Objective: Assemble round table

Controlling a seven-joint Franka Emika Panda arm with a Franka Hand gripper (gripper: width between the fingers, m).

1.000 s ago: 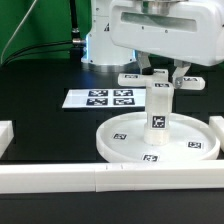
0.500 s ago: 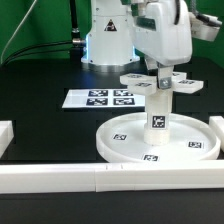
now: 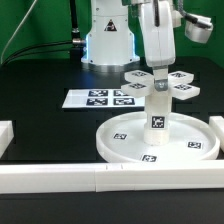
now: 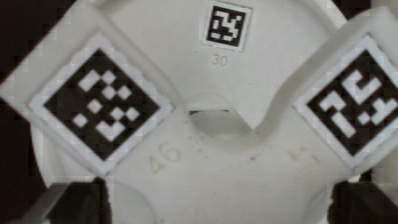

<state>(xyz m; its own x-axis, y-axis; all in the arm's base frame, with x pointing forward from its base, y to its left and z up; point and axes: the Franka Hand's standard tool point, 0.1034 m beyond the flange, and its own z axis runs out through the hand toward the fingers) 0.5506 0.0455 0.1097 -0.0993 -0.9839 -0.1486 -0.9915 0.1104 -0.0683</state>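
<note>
The large round rimmed disc lies on the black table at the exterior view's right. The short thick post stands upright on its middle. The cross-shaped piece sits on top of the post, its tagged arms spread level. My gripper comes straight down and is opening at the middle of the cross-shaped piece. In the wrist view the cross-shaped piece fills the picture with its tags, and my dark fingers stand at either side of it around the gripper.
The marker board lies flat behind the disc to the exterior view's left. A long white border rail runs along the front, and a short rail end sits at the left edge. The arm's base stands at the back.
My wrist has turned about the post's axis, and the cross-shaped piece has turned with it on top of the post. The disc and the post have stayed in place.
</note>
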